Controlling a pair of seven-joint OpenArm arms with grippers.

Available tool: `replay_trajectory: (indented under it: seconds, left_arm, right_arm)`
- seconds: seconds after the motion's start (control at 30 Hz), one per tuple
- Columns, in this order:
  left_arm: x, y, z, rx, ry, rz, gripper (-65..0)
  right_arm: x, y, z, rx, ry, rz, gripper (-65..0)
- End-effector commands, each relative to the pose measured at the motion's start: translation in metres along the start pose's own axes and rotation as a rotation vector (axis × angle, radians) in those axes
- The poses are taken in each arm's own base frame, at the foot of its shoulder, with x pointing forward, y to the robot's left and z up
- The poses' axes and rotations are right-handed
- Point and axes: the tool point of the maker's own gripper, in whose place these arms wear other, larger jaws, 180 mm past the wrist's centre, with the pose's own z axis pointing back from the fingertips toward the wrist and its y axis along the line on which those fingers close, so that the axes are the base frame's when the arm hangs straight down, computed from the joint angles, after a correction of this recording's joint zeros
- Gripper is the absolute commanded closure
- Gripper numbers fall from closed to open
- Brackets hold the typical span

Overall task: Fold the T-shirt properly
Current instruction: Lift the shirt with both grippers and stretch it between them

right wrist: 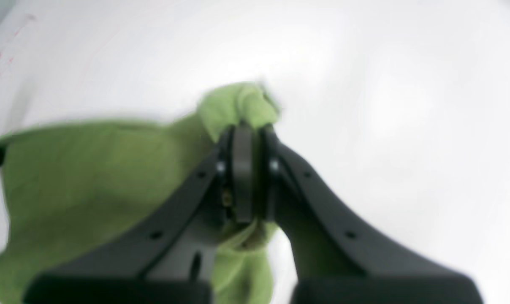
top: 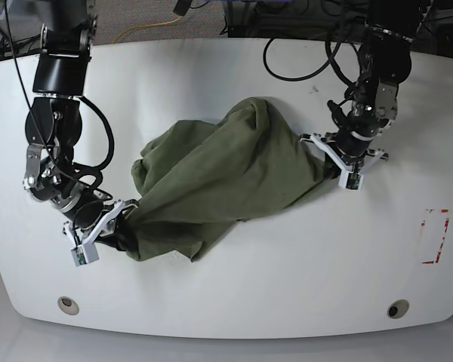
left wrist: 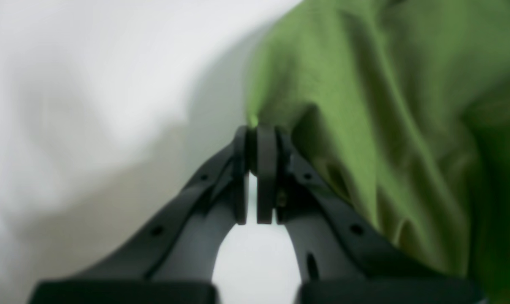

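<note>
1. At the lower left of the base view, nearest you, the right gripper [top: 115, 220] is closed on a bunch of the T-shirt [top: 219, 181]. In the right wrist view the jaws stand pressed together, with green cloth bulging above and hanging below them [right wrist: 243, 169].

2. Across the middle of the base view, the T-shirt lies crumpled, not spread. It is a rumpled olive mass stretched on a slant from lower left to upper right over the white table [top: 234, 302], with a raised hump near its upper middle. You cannot tell sleeves or hem from these views.

3. At the upper right of the base view, farther off, the left gripper [top: 341, 160] meets the opposite end of the cloth. In the left wrist view its jaws are drawn shut [left wrist: 257, 139], with a sliver of green at the tips and the fabric draping away to the right of the frame; it appears to pinch an edge, though blur hides how much.

4. Judged step: the opening one, holding two ends of the garment to spread it flat. No fold is yet made.

5. Next move, as advice: you should draw the two grips apart and lift slightly, so that the hump falls out and the cloth lies flat. Watch the thin hold at the left gripper, which may slip.
</note>
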Motion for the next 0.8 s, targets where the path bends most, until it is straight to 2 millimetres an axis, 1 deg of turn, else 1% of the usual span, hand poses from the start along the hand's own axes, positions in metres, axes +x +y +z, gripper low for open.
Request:
replay_trajectory:
  seconds: [0.0, 0.07, 0.17, 0.2, 0.27, 0.3, 0.37, 0.43, 0.47, 0.53, 0.77]
  left_arm:
    - [0.038, 0.015, 0.011, 0.028, -0.109, -0.033, -0.4]
    - [0.051, 0.025, 0.018, 0.049, -0.139, -0.05, -0.4]
    - [0.064, 0.036, 0.025, 0.074, -0.172, -0.068, -0.4]
    - [0.071, 0.04, 0.027, 0.084, -0.191, -0.071, -0.4]
    - [0.093, 0.044, 0.032, 0.096, -0.245, -0.078, -0.4]
    - [0.099, 0.046, 0.034, 0.103, -0.26, -0.079, -0.4]
    - [0.117, 0.057, 0.042, 0.135, -0.31, -0.072, -0.4]
    - [0.126, 0.064, 0.048, 0.154, -0.34, -0.064, -0.4]
    - [0.135, 0.067, 0.052, 0.164, -0.363, -0.064, -0.4]
    - [0.148, 0.069, 0.056, 0.17, -0.395, -0.066, -0.4]
    - [0.197, 0.074, 0.068, 0.188, -0.51, -0.087, -0.4]
  right_arm:
    - [0.043, -0.009, 0.006, -0.011, -0.098, 0.037, 0.0]
    - [0.055, -0.015, 0.003, -0.016, -0.114, 0.033, 0.0]
    - [0.075, -0.024, 0.002, -0.029, -0.139, 0.036, 0.0]
    - [0.081, -0.027, 0.002, -0.032, -0.143, 0.039, 0.0]
    - [0.095, -0.024, -0.002, -0.022, -0.154, 0.057, 0.0]
    - [0.1, -0.023, -0.004, -0.019, -0.157, 0.066, 0.0]
    - [0.117, -0.023, -0.004, -0.019, -0.164, 0.103, 0.0]
    - [0.128, -0.021, -0.004, -0.018, -0.175, 0.126, 0.0]
    - [0.136, -0.019, -0.004, -0.014, -0.183, 0.14, 0.0]
    - [0.149, -0.017, -0.002, -0.015, -0.197, 0.164, 0.0]
    - [0.205, -0.015, 0.013, -0.041, -0.245, 0.293, 0.0]
